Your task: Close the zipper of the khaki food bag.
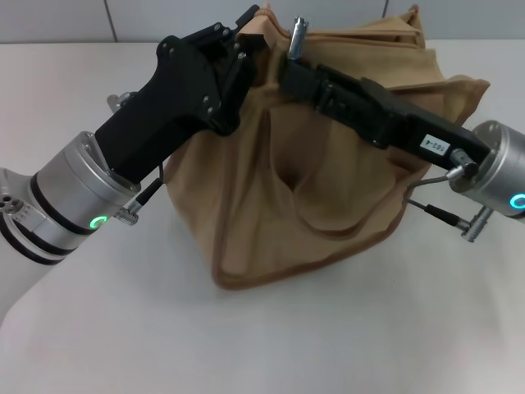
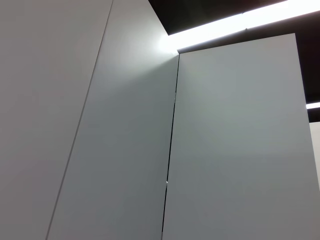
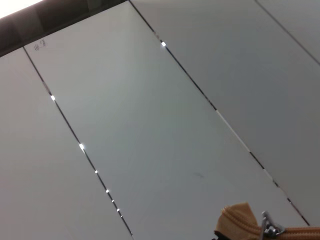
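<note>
The khaki food bag [image 1: 328, 189] stands slumped in the middle of the white table, its front panel sagging inward. My left gripper [image 1: 246, 34] is at the bag's top far-left corner, shut on the fabric edge there. My right gripper [image 1: 292, 66] reaches across the bag's top from the right and is part open at the zipper, whose silver pull tab [image 1: 297, 34] sticks up just above the fingertips. The right wrist view shows the tan zip end with the silver slider [image 3: 270, 228]. Most of the zip line is hidden behind the right arm.
The white table [image 1: 246, 345] stretches in front of and beside the bag. A grey panelled wall [image 1: 66, 20] stands close behind it. The left wrist view shows only wall panels [image 2: 100, 125] and a ceiling light strip [image 2: 240, 20].
</note>
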`<state>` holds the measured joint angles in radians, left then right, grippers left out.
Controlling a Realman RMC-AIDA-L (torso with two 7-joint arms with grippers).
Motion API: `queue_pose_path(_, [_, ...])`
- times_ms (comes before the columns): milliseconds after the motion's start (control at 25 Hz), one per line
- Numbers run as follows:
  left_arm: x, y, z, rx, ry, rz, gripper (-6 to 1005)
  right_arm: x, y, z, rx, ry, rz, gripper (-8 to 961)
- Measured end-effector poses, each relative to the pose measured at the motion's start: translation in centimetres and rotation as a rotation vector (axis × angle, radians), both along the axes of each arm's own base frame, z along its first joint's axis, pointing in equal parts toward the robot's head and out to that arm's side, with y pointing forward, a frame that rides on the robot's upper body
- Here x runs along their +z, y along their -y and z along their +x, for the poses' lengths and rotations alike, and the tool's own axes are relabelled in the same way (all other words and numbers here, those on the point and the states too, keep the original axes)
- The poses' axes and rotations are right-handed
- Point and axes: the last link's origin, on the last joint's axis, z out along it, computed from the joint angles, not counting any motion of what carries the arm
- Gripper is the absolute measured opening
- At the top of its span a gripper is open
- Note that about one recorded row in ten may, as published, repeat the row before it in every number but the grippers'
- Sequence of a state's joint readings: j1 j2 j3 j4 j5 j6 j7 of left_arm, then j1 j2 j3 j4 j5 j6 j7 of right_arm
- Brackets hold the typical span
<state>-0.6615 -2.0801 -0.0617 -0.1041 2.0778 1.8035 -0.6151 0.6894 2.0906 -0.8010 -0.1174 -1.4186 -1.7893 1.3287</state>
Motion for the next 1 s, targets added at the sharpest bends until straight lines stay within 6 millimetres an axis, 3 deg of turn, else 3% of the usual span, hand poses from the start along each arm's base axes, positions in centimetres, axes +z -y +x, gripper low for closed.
queue_pose_path(360, [0.1,0.1,0.2,-0.018,0.006,0.01,98,0.6,0.5,0.8,-0.024,-0.029,0.023,448])
queue_pose_path(760, [0.0,0.1,0.4,-0.018,0.01,0.006,102,0.4,-0.3,-0.7,0.029,-0.018,0.009,450])
queue_pose_path(1000, [-0.3,0.2,0.4,-0.028,-0.009,0.016,105,1.1,0.6,-1.0,0.086,-0.065,0.0,448])
